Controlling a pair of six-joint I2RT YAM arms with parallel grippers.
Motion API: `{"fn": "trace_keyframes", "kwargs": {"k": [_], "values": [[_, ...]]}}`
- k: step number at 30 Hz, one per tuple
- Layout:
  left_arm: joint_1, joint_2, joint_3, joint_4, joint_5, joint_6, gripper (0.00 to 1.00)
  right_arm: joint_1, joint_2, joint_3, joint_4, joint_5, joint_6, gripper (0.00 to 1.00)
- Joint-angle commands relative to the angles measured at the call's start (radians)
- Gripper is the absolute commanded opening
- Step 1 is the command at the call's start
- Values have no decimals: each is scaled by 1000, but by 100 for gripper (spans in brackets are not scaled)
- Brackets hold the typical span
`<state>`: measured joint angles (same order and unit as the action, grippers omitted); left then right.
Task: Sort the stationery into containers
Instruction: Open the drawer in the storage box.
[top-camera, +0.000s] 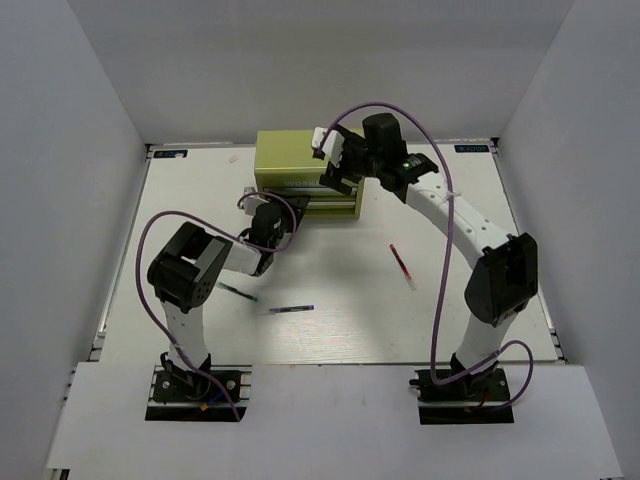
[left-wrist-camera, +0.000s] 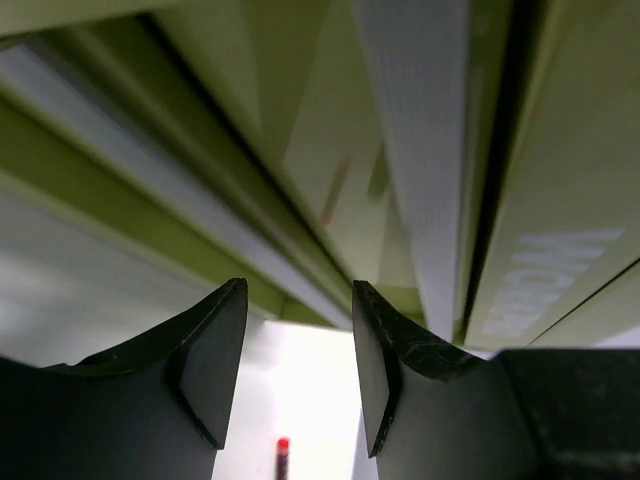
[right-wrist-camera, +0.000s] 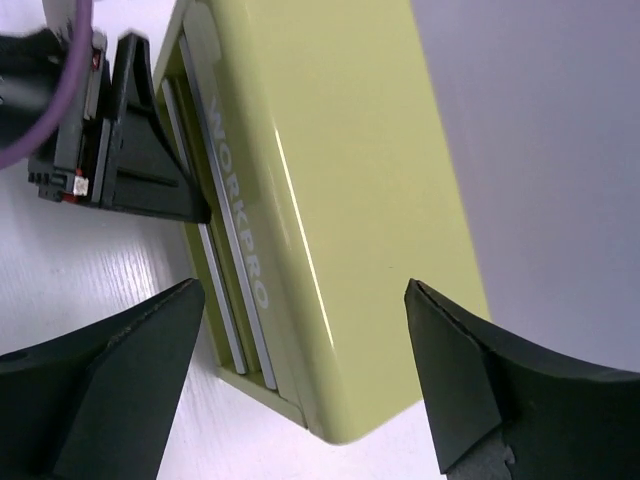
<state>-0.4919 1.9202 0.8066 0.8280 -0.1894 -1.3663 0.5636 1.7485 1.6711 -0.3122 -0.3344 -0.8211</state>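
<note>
The yellow-green chest (top-camera: 290, 160) stands at the back of the table, and its drawers look shut. My left gripper (top-camera: 260, 205) is at the drawer fronts (left-wrist-camera: 300, 170), open with nothing between its fingers (left-wrist-camera: 215, 350). My right gripper (top-camera: 335, 165) hovers over the chest's right end (right-wrist-camera: 340, 200), jaws wide open and empty. On the table lie a red pen (top-camera: 402, 265), a dark pen (top-camera: 291, 309) and a black pen with a green tip (top-camera: 238, 291). The red pen's tip (left-wrist-camera: 282, 455) shows below my left fingers.
White walls enclose the table (top-camera: 200, 200) on three sides. My left gripper (right-wrist-camera: 130, 150) shows in the right wrist view, one finger against the drawer's silver rail (right-wrist-camera: 215, 260). Both arm bases stand at the near edge.
</note>
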Motion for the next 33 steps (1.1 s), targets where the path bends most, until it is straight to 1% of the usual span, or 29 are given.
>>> {"fn": "trace_keyframes", "kwargs": {"k": [1, 8, 9, 11, 14, 17, 21, 22, 26, 29, 31, 32, 33], "values": [[7, -3, 49, 48, -39, -27, 56, -16, 68, 47, -38, -12, -20, 87], [7, 26, 82, -19, -68, -36, 56, -18, 144, 96, -25, 44, -1, 89], [7, 40, 82, -20, -68, -45, 53, -22, 160, 122, -27, 47, 5, 89], [7, 49, 82, -20, -68, -57, 50, -21, 193, 140, -33, 69, 25, 89], [7, 60, 91, -32, -90, -68, 50, -25, 229, 196, -47, 72, 42, 89], [7, 60, 100, -41, -111, -68, 47, -24, 235, 210, -47, 72, 50, 89], [7, 69, 121, -82, -122, -77, 39, -25, 240, 213, -60, 77, 50, 89], [7, 79, 132, -95, -122, -77, 35, -22, 241, 211, -64, 74, 50, 89], [7, 79, 132, -95, -122, -77, 25, -22, 240, 208, -77, 78, 50, 89], [7, 68, 99, -95, -122, -77, 18, -25, 247, 211, -85, 86, 53, 89], [-4, 57, 80, -95, -122, -77, 17, -27, 252, 213, -96, 92, 54, 89], [-13, 57, 59, -95, -131, -77, 13, -27, 256, 216, -97, 95, 56, 89], [-13, 34, 48, -95, -131, -77, 13, -27, 259, 217, -105, 100, 59, 89]]}}
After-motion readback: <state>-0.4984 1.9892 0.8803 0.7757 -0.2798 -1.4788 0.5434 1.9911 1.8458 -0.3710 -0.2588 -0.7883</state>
